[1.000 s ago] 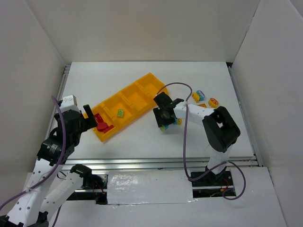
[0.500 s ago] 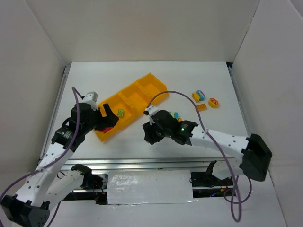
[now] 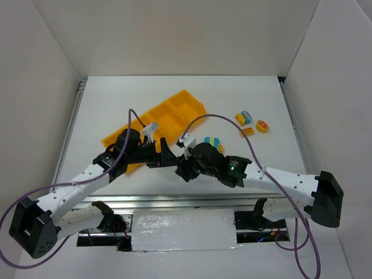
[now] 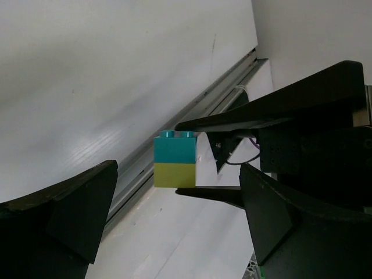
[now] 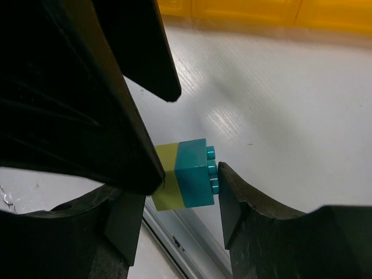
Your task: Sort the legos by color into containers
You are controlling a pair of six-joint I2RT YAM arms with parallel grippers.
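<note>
The teal-and-green brick pair (image 4: 175,160) is hanging above the bench (image 3: 232,99) near the tray (image 3: 174,110), with the right fingers (image 4: 261,113) clamping it. The left fingers (image 4: 75,203) are standing spread, facing it. A skewed pull risks twisting the pair loose and dropping it.

Top external: fixed high behind the arm bases, tilted down and forward; sees the whole table (image 3: 244,99) from afar.
Left wrist: very close, looking out between the left pincer's fingers (image 4: 75,209), low across the table.
Right wrist: very close, looking down between the right pincer's fingers (image 5: 256,209); tray wall (image 5: 232,10) along the top edge.
Shared: both wrist views frame one lego stack (image 4: 175,167); the top view covers that spot at front centre.
</note>
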